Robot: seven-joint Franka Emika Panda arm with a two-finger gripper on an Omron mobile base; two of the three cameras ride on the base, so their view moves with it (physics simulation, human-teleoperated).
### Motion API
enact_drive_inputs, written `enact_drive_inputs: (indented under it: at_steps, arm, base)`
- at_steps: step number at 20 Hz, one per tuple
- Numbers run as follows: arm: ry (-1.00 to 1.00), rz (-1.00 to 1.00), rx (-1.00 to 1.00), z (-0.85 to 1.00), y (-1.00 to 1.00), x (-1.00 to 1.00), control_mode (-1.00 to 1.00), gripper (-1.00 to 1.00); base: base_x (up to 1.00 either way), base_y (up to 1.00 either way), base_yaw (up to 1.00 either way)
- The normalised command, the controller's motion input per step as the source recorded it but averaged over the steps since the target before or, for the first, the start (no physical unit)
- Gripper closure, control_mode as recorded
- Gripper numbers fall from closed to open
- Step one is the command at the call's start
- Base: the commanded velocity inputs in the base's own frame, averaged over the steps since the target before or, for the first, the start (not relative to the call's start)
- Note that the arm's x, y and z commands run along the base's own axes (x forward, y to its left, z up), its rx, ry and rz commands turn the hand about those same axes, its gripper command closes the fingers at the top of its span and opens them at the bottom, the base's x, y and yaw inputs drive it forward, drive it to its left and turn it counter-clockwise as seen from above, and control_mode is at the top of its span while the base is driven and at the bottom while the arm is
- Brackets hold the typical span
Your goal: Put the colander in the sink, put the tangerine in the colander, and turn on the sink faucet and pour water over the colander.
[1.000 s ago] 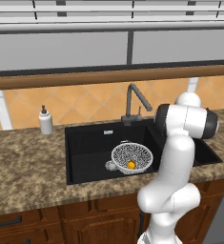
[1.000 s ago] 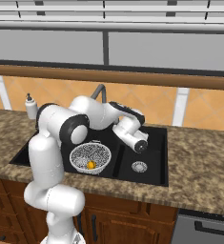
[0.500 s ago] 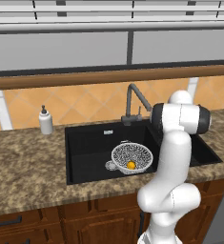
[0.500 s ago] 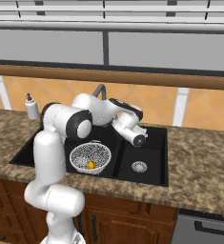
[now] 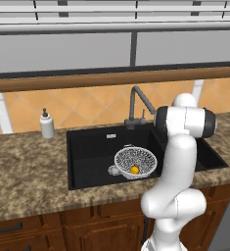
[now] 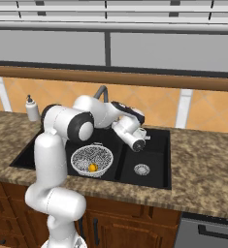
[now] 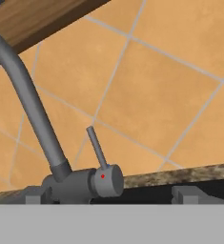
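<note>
- Colander (image 5: 135,162), a round white-grey speckled mesh bowl with a pale rim, sits inside the large black rectangular sink (image 5: 92,147), in the wide basin, toward the front edge and close to the divider between the two basins.
- Small round orange-yellow tangerine (image 5: 134,169) lies in the bottom of the mesh bowl, on its front side.
- Tall dark grey metal faucet (image 5: 136,105) with an angled gooseneck spout stands at the back edge of the sink, against the orange tiled wall.
- In the hand view its thin side lever (image 7: 97,147) stands upright, tilted slightly, above a round grey cap marked with a small red dot; no water shows at the spout.
- White robot gripper (image 6: 140,139) hangs over the smaller basin, near its back edge and just beside the tap's base, pointing at the lever; its two dark fingertips (image 7: 36,195) are apart with nothing between them.
- Round silver drain (image 6: 141,169) shows on the floor of the smaller basin.
- White soap bottle (image 5: 47,124) stands on the brown speckled stone counter (image 5: 23,166), near the sink's back left corner.
</note>
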Motion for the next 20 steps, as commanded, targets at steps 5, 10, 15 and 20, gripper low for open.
enact_drive_inputs:
  at_steps: [5,10,15,20]
  arm:
    - [0.00,0.00,0.00,0.00,0.00,0.25,-1.00,-1.00]
    - [0.00,0.00,0.00,0.00,0.09,0.30,-1.00,-1.00]
    - [0.00,0.00,0.00,0.00,0.13,0.26,-1.00,-1.00]
    - [0.00,0.00,0.00,0.00,0.17,0.28,-1.00,-1.00]
  base:
    - [0.00,0.00,0.00]
    - [0.00,0.00,0.00]
    - [0.00,0.00,0.00]
    - [0.00,0.00,0.00]
